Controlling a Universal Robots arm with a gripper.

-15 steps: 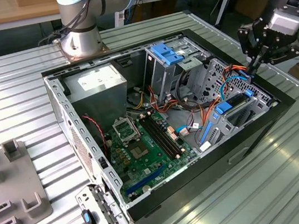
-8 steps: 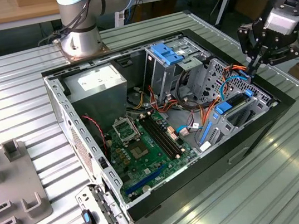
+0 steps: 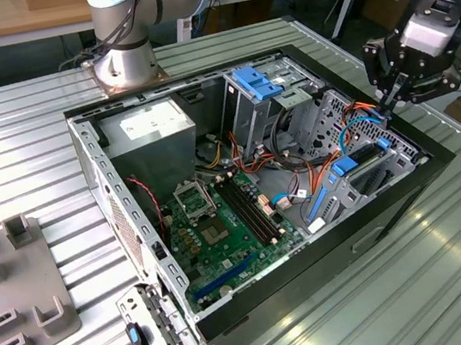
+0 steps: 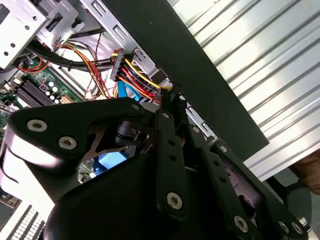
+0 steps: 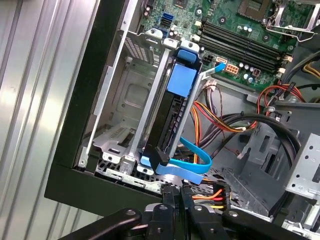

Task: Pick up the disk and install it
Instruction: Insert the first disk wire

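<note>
Because the flat, dark-grey rectangular disk with bright blue plastic rails (image 5: 169, 122) is a rigid metal-cased block, we judge it dense for its size, smooth on its broad faces and easily harmed by knocks. It is best held across the narrow railed edges or by the blue end tab, never by the connector end.

In the first wrist view we see it standing on edge inside the silver sheet-metal drive cage (image 5: 125, 100), its tab towards the green motherboard (image 5: 240, 30). A thin blue flat cable (image 5: 194, 159) loops at its near end.

The black linkage gripper (image 5: 176, 192) sits just beyond that end with its fingers drawn together, holding some of the wiring.

The exterior view adds the wider setting: the open black computer case (image 3: 331, 262) lies on the ribbed metal bench (image 3: 438, 280), with the gripper (image 3: 388, 104) poised over the cage corner and the disk (image 3: 359, 164) below it.

The second wrist view shows the fingertips (image 4: 172, 95) closed at a bundle of red and yellow wires (image 4: 137, 75).
</note>
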